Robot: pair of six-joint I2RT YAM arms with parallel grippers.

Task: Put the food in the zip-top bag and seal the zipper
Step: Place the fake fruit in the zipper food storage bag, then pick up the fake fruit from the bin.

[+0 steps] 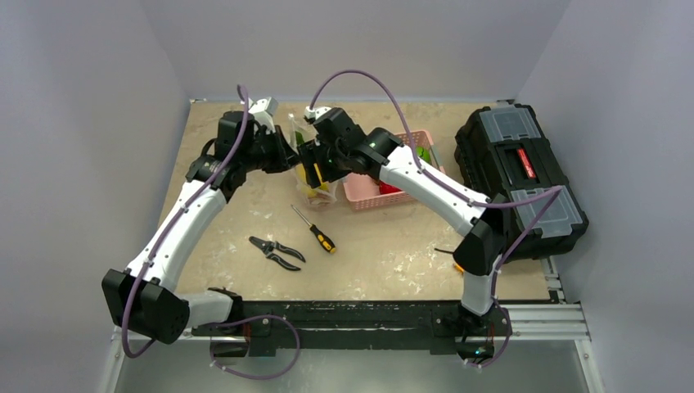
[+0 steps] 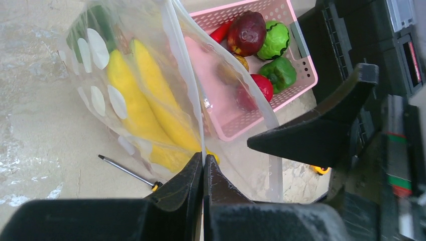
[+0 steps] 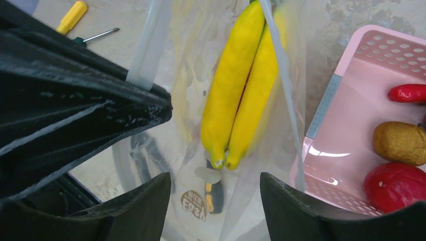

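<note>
Left gripper (image 2: 203, 169) fingers clamp together on the mouth edge of the zip-top bag (image 2: 95, 50), which holds two yellow bananas (image 2: 150, 110) just beside the pink basket (image 2: 307, 75), while right gripper (image 3: 215, 181) fingers stand apart over the bag and other food (image 2: 261, 45) lies in the basket.

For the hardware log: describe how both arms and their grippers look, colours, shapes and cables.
Both arms have white shell links with black joint housings: the left arm, the right arm. A purple cable loops along each. The left gripper and right gripper are matte black, tapering to wedge-shaped tips. No markings readable.
</note>
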